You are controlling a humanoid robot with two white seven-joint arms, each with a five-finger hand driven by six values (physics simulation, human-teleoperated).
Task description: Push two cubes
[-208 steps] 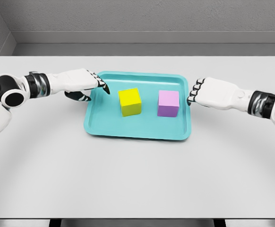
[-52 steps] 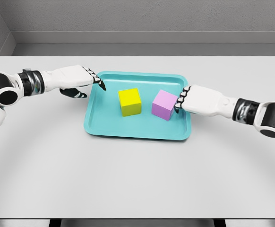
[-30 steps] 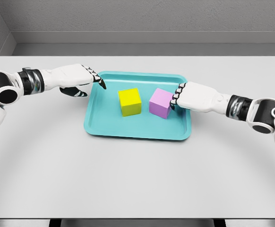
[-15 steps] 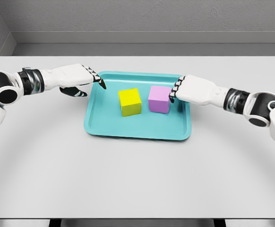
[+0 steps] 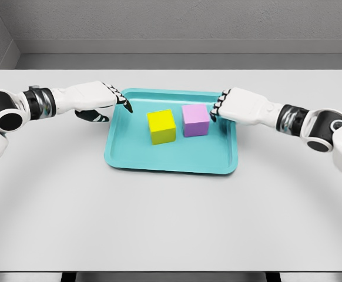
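We see the yellow cube (image 5: 161, 126) and pink cube (image 5: 195, 120) near each other on the tray (image 5: 171, 161). Both look rigid, light, slide-prone; we push flat faces. Right hand (image 5: 235, 106) curled, knuckles at pink; left hand (image 5: 97, 100) extended, holding nothing.

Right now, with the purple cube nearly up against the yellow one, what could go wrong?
1. The right hand presses the purple cube at its upper right corner, off-centre, so the cube may twist instead of sliding straight.
2. The gap to the yellow cube is narrow; more pushing could knock it.
3. The left hand hovers at the tray rim, apart from the yellow cube; if it comes in low it may catch the rim.
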